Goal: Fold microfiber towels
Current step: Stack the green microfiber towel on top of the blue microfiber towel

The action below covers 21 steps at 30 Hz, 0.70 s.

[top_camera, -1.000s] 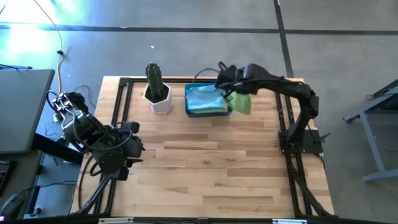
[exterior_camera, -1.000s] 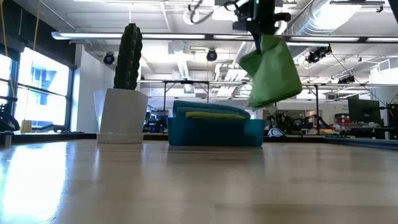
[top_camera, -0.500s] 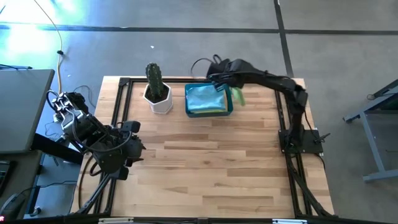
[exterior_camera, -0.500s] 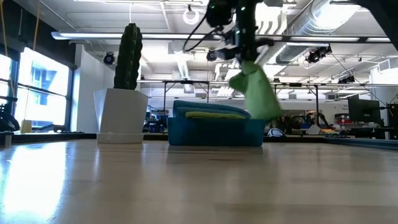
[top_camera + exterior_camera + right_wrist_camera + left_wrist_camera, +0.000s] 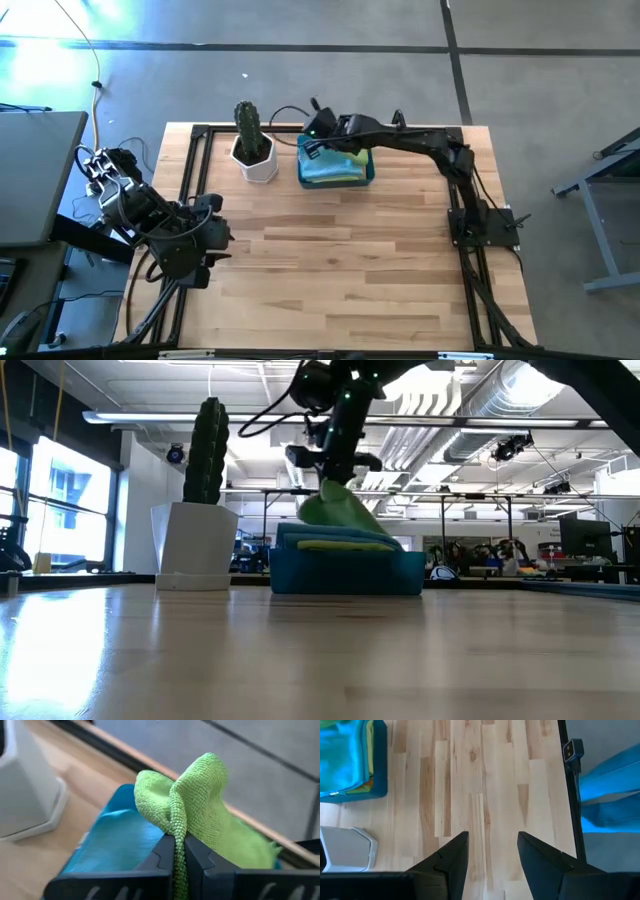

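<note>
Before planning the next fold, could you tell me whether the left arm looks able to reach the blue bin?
Probably yes: the left tool sits open near the table's left edge, the blue bin not far from it.

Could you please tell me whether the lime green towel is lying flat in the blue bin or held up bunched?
Held up bunched: the right tool pinches the lime green towel shut, its lower part draping onto the blue bin.

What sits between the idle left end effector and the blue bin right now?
In the left wrist view, only bare wooden tabletop separates the left end effector from the blue bin.
</note>
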Each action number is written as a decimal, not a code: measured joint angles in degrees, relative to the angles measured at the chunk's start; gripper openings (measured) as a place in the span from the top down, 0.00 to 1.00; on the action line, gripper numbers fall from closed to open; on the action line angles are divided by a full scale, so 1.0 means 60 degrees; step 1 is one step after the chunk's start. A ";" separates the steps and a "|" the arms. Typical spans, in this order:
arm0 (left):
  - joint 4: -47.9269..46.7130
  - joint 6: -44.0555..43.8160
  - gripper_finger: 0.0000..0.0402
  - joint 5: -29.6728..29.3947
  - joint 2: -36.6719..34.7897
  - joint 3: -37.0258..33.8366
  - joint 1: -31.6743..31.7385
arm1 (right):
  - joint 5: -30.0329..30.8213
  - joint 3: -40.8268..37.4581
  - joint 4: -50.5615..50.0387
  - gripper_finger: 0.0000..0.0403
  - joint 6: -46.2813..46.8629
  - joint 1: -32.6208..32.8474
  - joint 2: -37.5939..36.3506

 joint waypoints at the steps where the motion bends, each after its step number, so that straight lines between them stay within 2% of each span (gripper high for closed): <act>1: 0.0003 -0.0004 0.61 0.0000 0.0000 0.0000 0.0000 | -0.0141 0.0000 0.0086 1.00 0.0042 0.0013 0.0074; 7: 0.0004 -0.0006 0.61 0.0000 0.0000 0.0000 -0.0002 | -0.1045 0.0000 0.0193 1.00 0.0111 0.0074 0.0667; 17: 0.0004 0.0000 0.61 0.0000 0.0000 0.0000 -0.0001 | -0.1352 0.0000 0.1125 0.99 -0.0097 0.0398 0.0907; 21: 0.0004 0.0000 0.61 -0.0011 0.0000 0.0000 0.0002 | -0.2148 0.0000 0.1133 0.90 -0.0427 0.0390 0.0907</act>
